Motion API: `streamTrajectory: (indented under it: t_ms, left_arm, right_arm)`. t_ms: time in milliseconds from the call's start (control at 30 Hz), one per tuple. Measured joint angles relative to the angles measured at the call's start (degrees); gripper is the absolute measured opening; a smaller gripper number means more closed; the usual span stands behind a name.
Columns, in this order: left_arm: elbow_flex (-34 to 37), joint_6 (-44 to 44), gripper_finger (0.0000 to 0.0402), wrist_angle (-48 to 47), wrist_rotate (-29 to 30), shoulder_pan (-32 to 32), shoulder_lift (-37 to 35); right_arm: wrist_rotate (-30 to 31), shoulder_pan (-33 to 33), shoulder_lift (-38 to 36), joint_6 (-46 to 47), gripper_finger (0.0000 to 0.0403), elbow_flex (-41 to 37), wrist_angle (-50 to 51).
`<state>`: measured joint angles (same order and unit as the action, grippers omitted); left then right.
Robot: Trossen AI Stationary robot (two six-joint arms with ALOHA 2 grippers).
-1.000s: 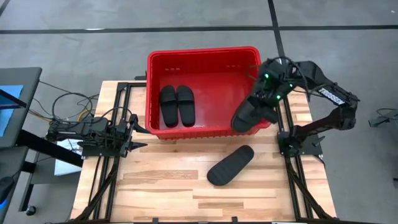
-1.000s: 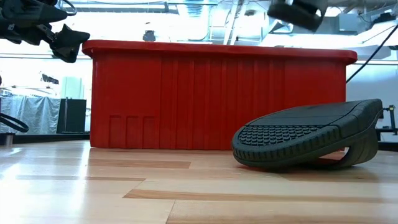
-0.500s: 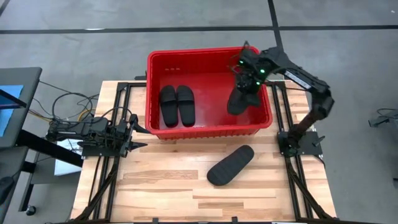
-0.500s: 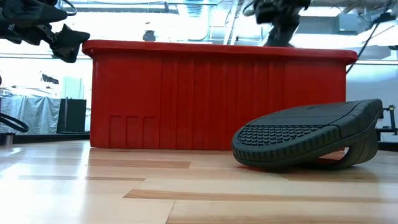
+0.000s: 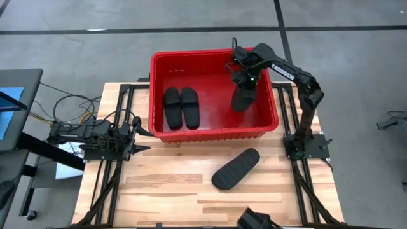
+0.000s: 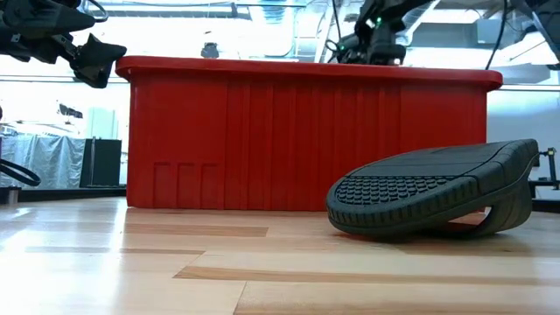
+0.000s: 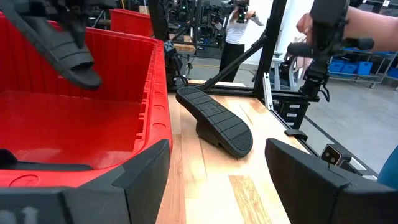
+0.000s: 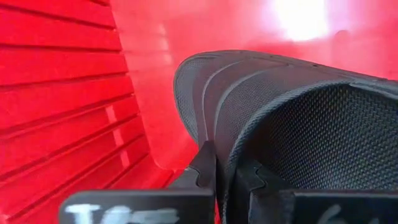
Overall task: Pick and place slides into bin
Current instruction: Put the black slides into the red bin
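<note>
Nearest to me, in front of the bin [image 5: 262, 124], one slide [image 5: 235, 169] lies alone on the wooden table [image 5: 165, 191], well apart from the bin's front wall; in the low view it rests with the ribbed sole turned up and tilted. To the left of the bin, off its front corner, the left gripper [image 5: 141, 140] waits above the table frame with its fingers spread wide and nothing between them. Inside the bin, on the left part of the red floor, two slides [image 5: 180, 107] lie side by side, touching each other, straps up. Further right inside the bin, the right gripper [image 5: 245, 81] hangs over the floor, and its fingers are pinched narrow on the strap of a fourth slide [image 5: 241, 99], which hangs down from them, toe towards the floor. I cannot tell if this slide touches the bottom. Beyond the table, a person's arm [image 7: 373, 28] is seen near a stand.
</note>
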<state>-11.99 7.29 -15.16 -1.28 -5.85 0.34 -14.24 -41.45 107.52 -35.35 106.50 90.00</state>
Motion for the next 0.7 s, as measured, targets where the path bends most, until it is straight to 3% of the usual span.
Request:
streamTrajectory:
  t_ms: [700]
  left_arm:
    - [0.00, 0.00, 0.0258, 0.00, 0.00, -0.02, 0.00]
  right_arm:
    - [0.63, -0.75, 15.08, -2.19, 0.0000, 0.02, 0.00]
